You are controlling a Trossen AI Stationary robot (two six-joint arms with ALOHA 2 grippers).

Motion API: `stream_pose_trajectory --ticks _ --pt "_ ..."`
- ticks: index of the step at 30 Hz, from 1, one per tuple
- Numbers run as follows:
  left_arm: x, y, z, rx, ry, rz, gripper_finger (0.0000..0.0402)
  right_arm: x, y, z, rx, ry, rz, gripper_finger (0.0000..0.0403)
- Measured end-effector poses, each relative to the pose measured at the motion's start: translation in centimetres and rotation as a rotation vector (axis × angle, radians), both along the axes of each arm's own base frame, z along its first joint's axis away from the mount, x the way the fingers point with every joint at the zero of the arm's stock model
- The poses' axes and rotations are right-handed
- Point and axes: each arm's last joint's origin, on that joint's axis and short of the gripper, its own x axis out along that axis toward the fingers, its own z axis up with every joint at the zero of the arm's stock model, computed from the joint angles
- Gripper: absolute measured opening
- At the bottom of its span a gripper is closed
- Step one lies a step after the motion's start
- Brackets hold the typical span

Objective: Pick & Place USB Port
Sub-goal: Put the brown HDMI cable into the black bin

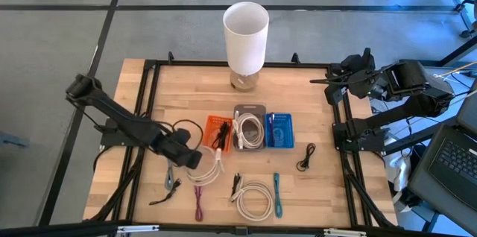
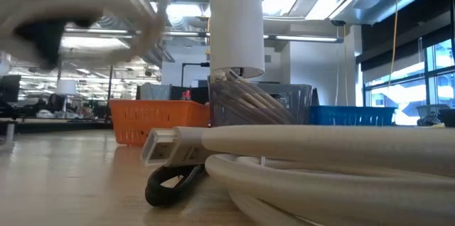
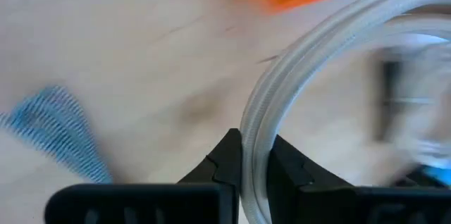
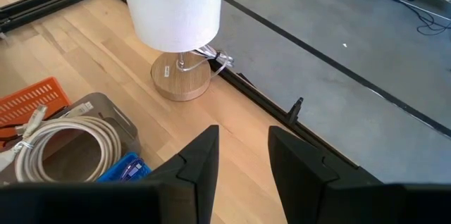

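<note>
My left gripper (image 1: 194, 158) is over the table's near left, left of three small bins: orange (image 1: 211, 122), grey (image 1: 250, 109) and blue (image 1: 281, 140). It is shut on a white coiled cable (image 1: 211, 168). In the left wrist view the cable (image 3: 331, 34) curves away from between my fingers (image 3: 255, 146) in a loop. The low view shows this cable only as a pale blur (image 2: 78, 6) high at the left. My right gripper (image 4: 243, 157) waits open, high at the table's far right corner (image 1: 335, 80), with nothing between its fingers. My left gripper pinches two or more strands of the white cable's loop (image 3: 252, 155) between its two fingers. The fingers slant steeply down and lie across the strands. The rest of the coil (image 1: 215, 171) hangs beside and below the fingers; whether any of it rests on the table I cannot tell.
A white lamp (image 1: 246, 36) stands at the far middle on a wooden base. The grey bin holds a white cable coil (image 1: 250, 129). Loose on the near table lie another white coil (image 1: 255, 198), a teal cable (image 1: 277, 194), a pink cable (image 1: 200, 203) and dark cables (image 1: 305, 156).
</note>
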Motion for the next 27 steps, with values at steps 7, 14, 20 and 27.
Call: stream_pose_trajectory --ticks 7,14,20,27 --pt "-0.3 1.8 7.7 0.228 -0.414 0.003 0.0028 0.0 0.0 0.0 -0.006 -0.001 -0.004 0.0126" --pt "0.9 6.1 15.8 0.537 -0.668 -0.049 0.0028 0.0 0.0 0.0 -0.007 -0.004 -0.008 0.0126" --pt "3.4 10.9 20.2 0.635 -0.615 -0.184 0.0028 0.1 0.0 0.0 -0.007 -0.003 -0.008 0.0126" --pt "8.2 15.9 20.0 0.548 -0.325 -0.375 0.0028 0.3 0.0 -0.1 -0.010 0.005 -0.005 0.0126"
